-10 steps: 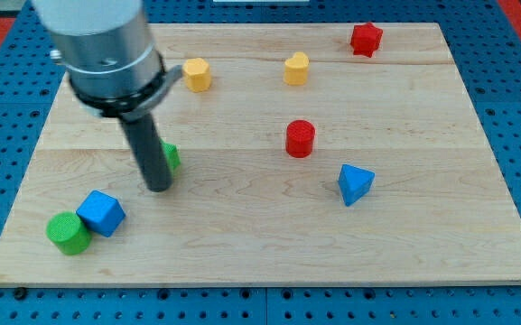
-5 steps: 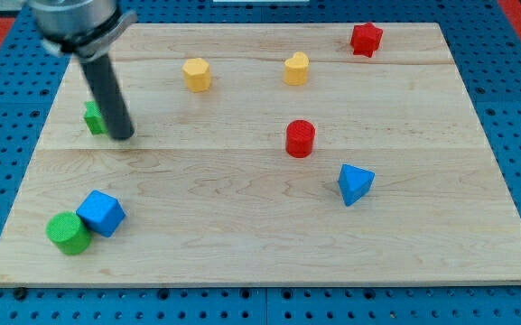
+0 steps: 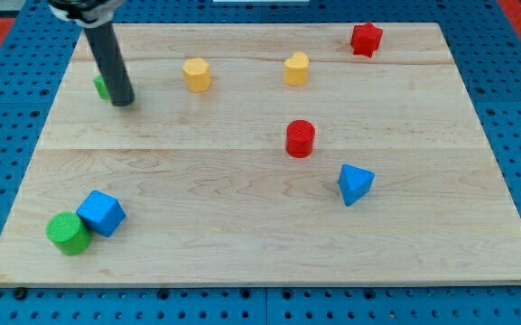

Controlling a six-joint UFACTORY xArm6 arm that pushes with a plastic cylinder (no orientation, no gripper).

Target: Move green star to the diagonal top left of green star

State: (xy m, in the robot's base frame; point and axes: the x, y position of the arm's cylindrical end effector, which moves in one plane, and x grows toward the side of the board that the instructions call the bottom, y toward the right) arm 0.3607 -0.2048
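My tip [image 3: 123,101] is still driving the green star [image 3: 103,87] up and left across the bench [image 3: 260,226]; the star is peeking out just left of the rod. No hand here, only a rod. Diagonal shift looking nearly done.

The green star [image 3: 103,87] is located near the board's top left, largely hidden behind the rod; its shape cannot be confirmed.

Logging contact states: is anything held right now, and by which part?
Nothing is held. My tip only presses against the right side of the green star, which the rod mostly hides.
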